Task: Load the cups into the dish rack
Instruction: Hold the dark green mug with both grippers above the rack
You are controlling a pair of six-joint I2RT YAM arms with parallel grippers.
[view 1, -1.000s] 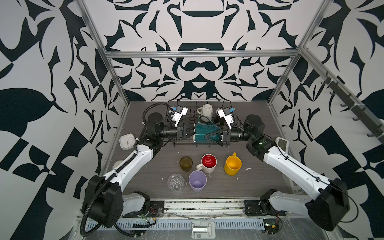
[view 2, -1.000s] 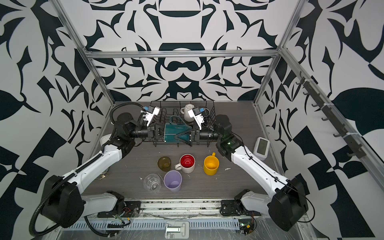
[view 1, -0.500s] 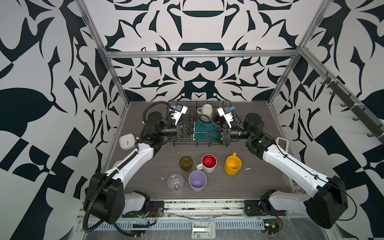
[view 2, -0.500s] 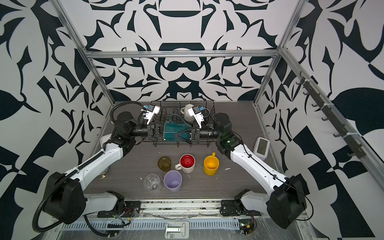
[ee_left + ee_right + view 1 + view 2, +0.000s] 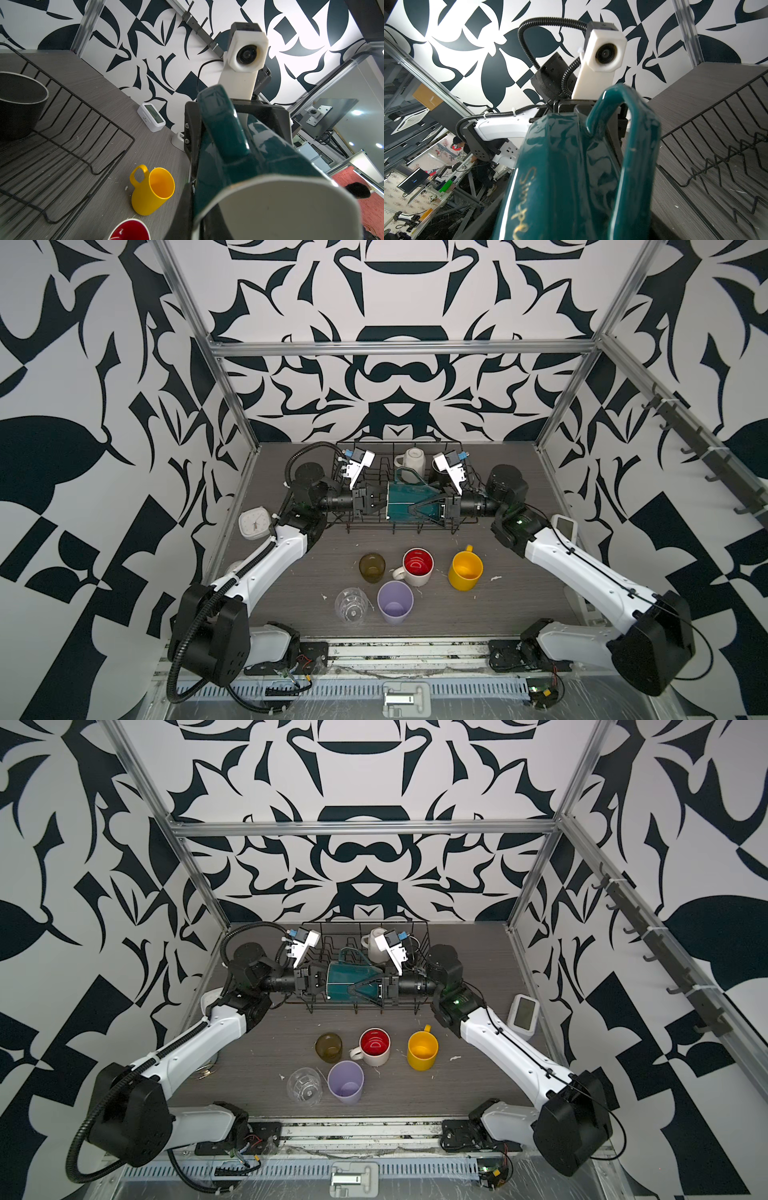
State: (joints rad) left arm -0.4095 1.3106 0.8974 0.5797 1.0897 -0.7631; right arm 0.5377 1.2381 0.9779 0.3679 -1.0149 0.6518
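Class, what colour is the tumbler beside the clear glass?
Lilac: the tumbler shows clearest in a top view.

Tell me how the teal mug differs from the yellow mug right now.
The teal mug lies sideways in the right claw at the dish rack; the yellow mug stands upright, untouched, on the table. The teal mug is pale inside; the yellow mug is yellow throughout. Both have one handle.
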